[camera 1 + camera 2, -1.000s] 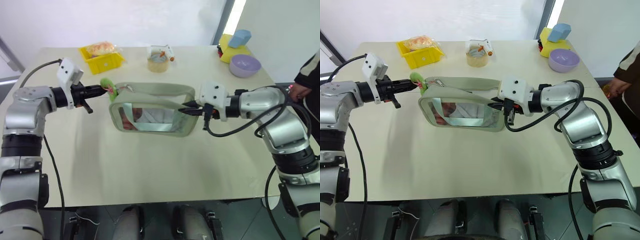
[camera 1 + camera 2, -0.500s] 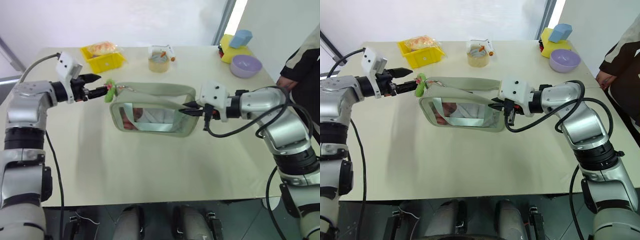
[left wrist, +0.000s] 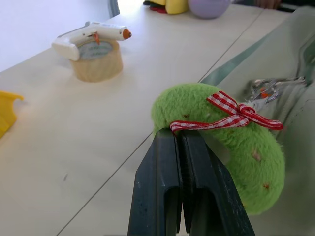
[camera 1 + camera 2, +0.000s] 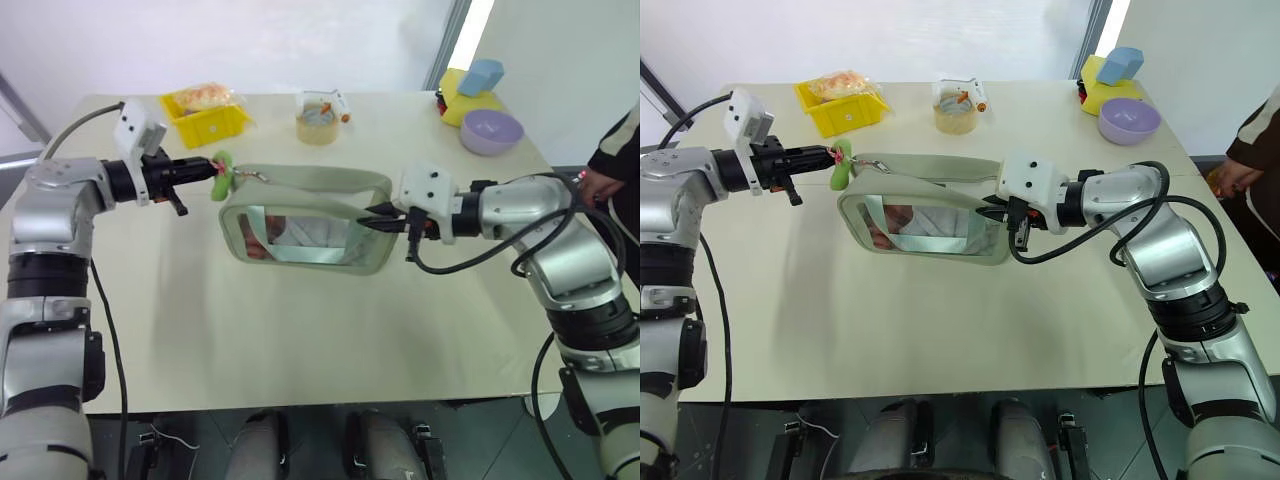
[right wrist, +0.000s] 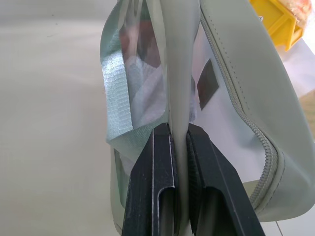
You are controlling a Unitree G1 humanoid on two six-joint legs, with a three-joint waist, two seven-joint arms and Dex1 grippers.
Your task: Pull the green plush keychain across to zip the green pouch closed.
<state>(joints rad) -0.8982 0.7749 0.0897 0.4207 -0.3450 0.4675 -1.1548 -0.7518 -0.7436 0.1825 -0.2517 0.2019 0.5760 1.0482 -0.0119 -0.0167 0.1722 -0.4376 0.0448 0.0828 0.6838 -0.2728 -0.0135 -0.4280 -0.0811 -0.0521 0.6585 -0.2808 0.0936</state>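
We are pinching the green plush keychain [image 3: 224, 142] with the left gripper [image 4: 206, 170], fingers pressed together on its fuzzy edge at the green pouch's [image 4: 305, 220] far-left corner. We are clamping the pouch's right end seam in the right gripper [image 4: 378, 218], fingers shut on fabric. Plush looks light, soft and squashy, so it may slip; grabbing nearer the chain [image 3: 268, 88] seems safer. Pouch looks floppy, so it needs anchoring. Yellow bin [image 4: 205, 115] is sitting behind the pouch.

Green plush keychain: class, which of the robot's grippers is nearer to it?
Left. The left gripper is shut on the green plush keychain at the green pouch's far-left end; the right gripper clamps the pouch's opposite end.
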